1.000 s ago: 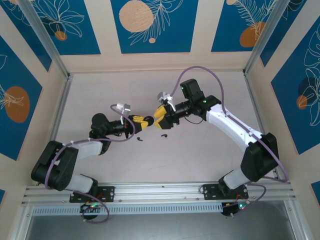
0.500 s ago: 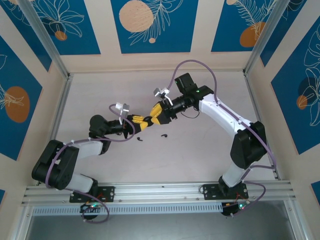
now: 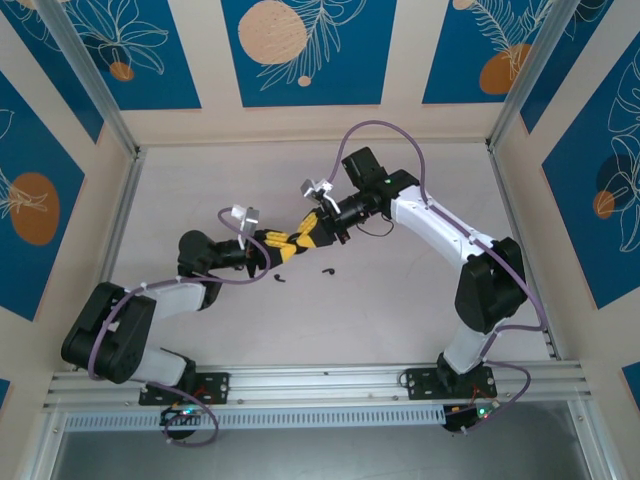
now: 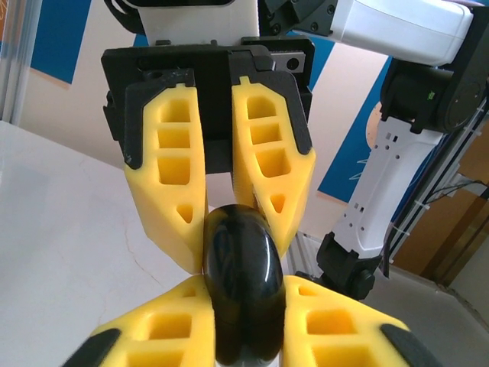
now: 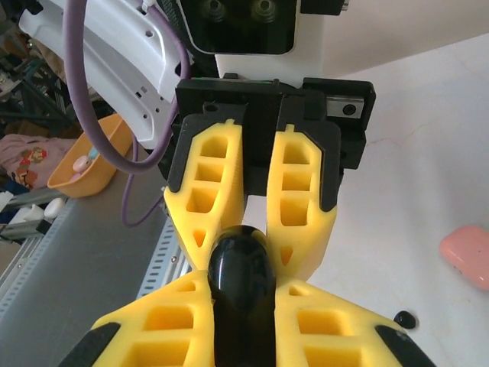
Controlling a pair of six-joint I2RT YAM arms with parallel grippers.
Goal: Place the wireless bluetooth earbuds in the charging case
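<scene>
The charging case (image 4: 238, 283) is a glossy black oval, held in the air between both grippers over the middle of the table. My left gripper (image 4: 238, 325) is shut on its near end. My right gripper (image 5: 243, 313) is shut on the other end, and its yellow fingers (image 4: 172, 191) straddle the case's tip in the left wrist view. Seen from above, the two grippers meet nose to nose, left gripper (image 3: 283, 243) against right gripper (image 3: 303, 238). Two black earbuds (image 3: 281, 278) (image 3: 327, 270) lie on the table just in front of them. The pale pink buds are out of view.
A pale pink rounded object (image 5: 467, 258) lies on the table beside a small black bud (image 5: 403, 318) in the right wrist view. An orange bowl (image 5: 80, 164) sits beyond the table rail. Blue patterned walls (image 3: 300, 50) enclose the table (image 3: 400, 300).
My right gripper has swung left toward the left gripper and closed onto the far end of the case. The left arm and both black earbuds have stayed put.
</scene>
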